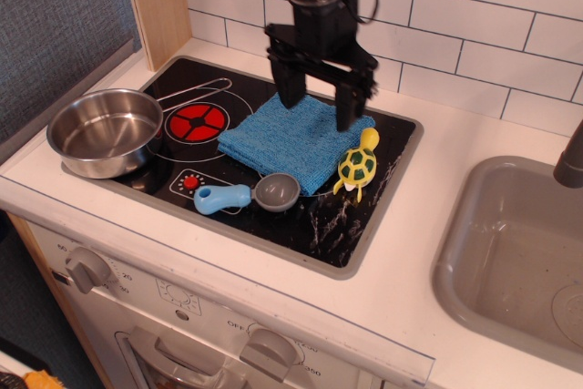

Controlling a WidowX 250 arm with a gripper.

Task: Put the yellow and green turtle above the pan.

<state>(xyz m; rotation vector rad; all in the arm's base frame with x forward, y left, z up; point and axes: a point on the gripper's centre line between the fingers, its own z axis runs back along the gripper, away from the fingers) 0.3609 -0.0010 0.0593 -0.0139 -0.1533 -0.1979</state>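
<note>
The yellow and green turtle (358, 166) lies on the black stovetop, at the right edge of the blue cloth (293, 137). The shiny steel pan (105, 131) sits at the stove's left front corner, its wire handle pointing back right. My gripper (318, 108) hangs open and empty above the back part of the cloth, a little behind and left of the turtle, far right of the pan.
A grey scoop with a blue handle (248, 195) lies in front of the cloth. A red burner mark (197, 121) shows between pan and cloth. A grey sink (520, 253) is at the right. A wooden panel (157, 2) and tiled wall stand behind.
</note>
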